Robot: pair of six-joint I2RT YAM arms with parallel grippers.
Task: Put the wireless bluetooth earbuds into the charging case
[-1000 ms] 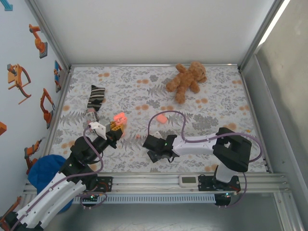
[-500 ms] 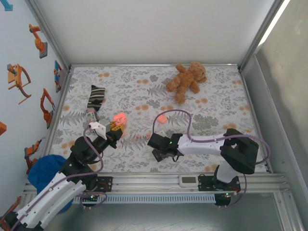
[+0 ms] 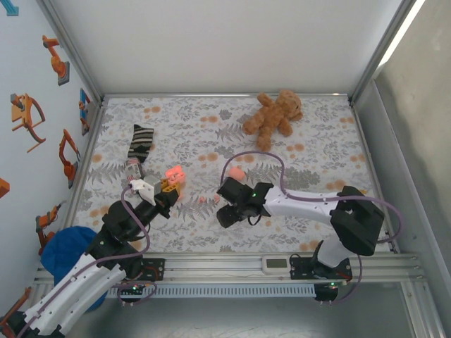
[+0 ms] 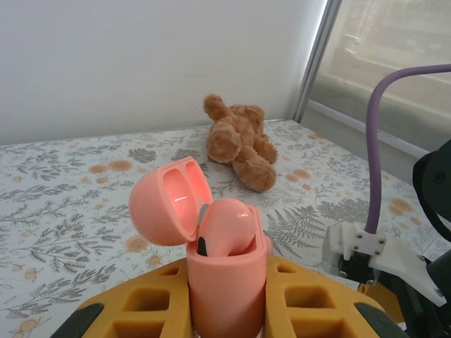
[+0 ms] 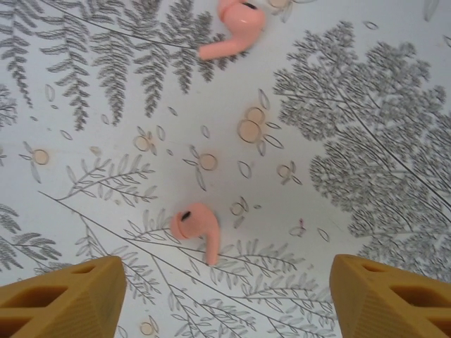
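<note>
My left gripper (image 4: 225,292) is shut on a salmon-pink charging case (image 4: 224,271) and holds it upright with its lid (image 4: 165,201) swung open. One earbud (image 4: 227,224) sits in the case, its head standing above the rim. In the top view this case (image 3: 173,174) is at the left gripper's (image 3: 169,184) tip. My right gripper (image 5: 225,299) hangs open above the floral cloth. A loose earbud (image 5: 196,227) lies on the cloth below the gap, nearer the left finger. A second loose earbud (image 5: 236,28) lies farther out. In the top view the right gripper (image 3: 224,210) is beside an earbud (image 3: 205,201).
A second pink case (image 3: 237,172) lies on the cloth just beyond the right gripper. A brown teddy bear (image 3: 273,116) sits at the back right and a striped sock (image 3: 139,149) at the back left. A blue bundle (image 3: 67,253) lies off the table's left front corner.
The right arm has raised its gripper slightly above the loose earbuds, and its jaws have narrowed a little. The left gripper and its case have stayed put.
</note>
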